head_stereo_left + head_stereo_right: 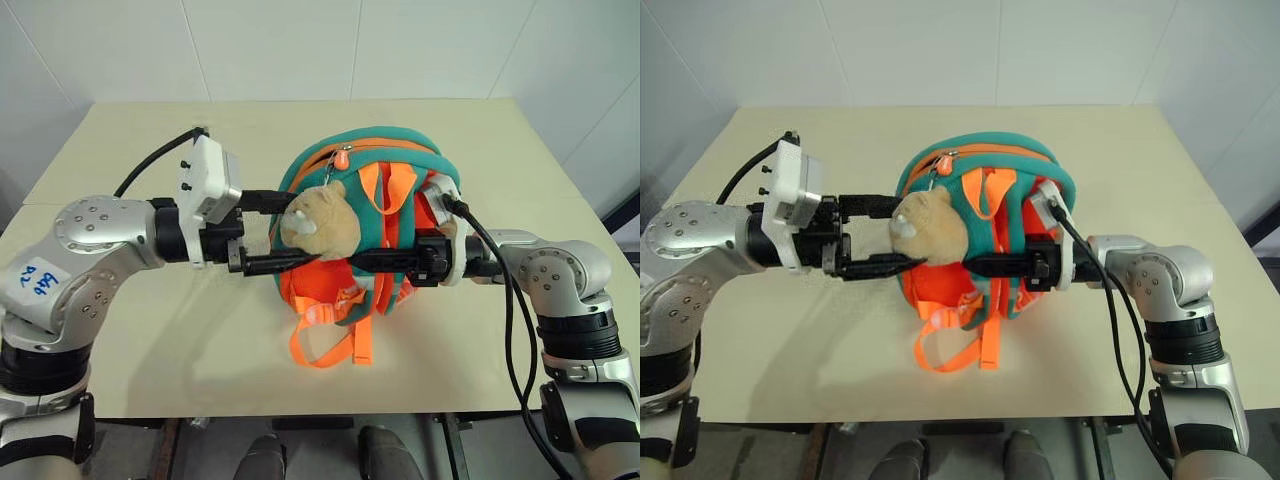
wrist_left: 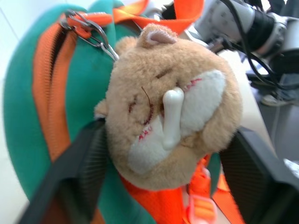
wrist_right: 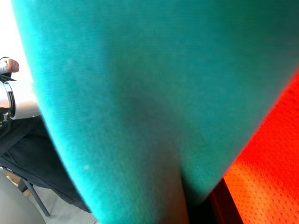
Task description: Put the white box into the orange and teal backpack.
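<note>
The orange and teal backpack (image 1: 400, 160) stands upright at the middle of the table, its straps toward me. A tan plush toy (image 1: 325, 225) hangs from its zipper ring. My left gripper (image 1: 300, 230) comes in from the left, and its black fingers (image 2: 79, 163) press the plush toy (image 2: 163, 107) from both sides. My right gripper (image 1: 365, 262) reaches in from the right and is shut on a teal strap (image 3: 140, 93) of the backpack. The zipper along the top looks partly open. The white box is out of view.
The beige table (image 1: 150, 330) stretches around the backpack, with white walls behind it. Loose orange webbing (image 1: 330, 345) trails from the backpack toward the front edge. Black cables (image 1: 510, 300) run along my right arm. A person's hand (image 3: 9, 65) shows beyond the table.
</note>
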